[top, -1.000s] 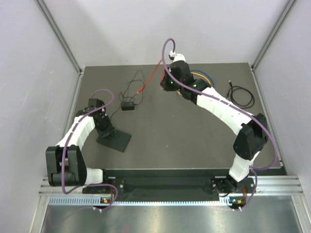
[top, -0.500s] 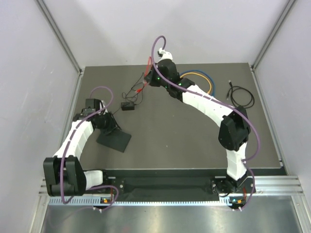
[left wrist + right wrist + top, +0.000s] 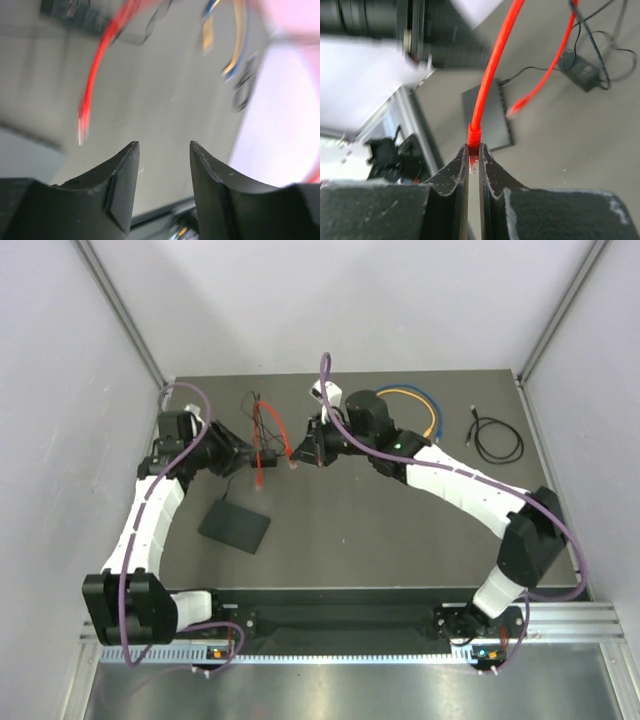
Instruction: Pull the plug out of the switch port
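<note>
The switch (image 3: pixel 234 526), a flat matte-black slab, lies alone on the dark table at the near left, with only a thin black cord in it; the right wrist view shows it too (image 3: pixel 487 117). My right gripper (image 3: pixel 303 452) hangs above the table's middle back, shut on the clear plug (image 3: pixel 474 162) of the red cable (image 3: pixel 492 65). That cable loops away, and its free end (image 3: pixel 512 111) dangles in the air. My left gripper (image 3: pixel 242 454) is raised behind the switch and well apart from it. Its jaws (image 3: pixel 164 145) stand open with nothing between them. The blurred red cable (image 3: pixel 95 65) runs ahead of it.
A small black power adapter (image 3: pixel 580 70) on a thin black cord lies at the back left. Yellow and blue cables (image 3: pixel 415 400) coil at the back middle, and a black cable (image 3: pixel 497 437) lies at the right. Grey walls close in both sides and the back.
My left gripper has lifted off the switch, moved toward the back and opened. My right arm has swung left and toward the front with the red cable's plug still in its jaws.
</note>
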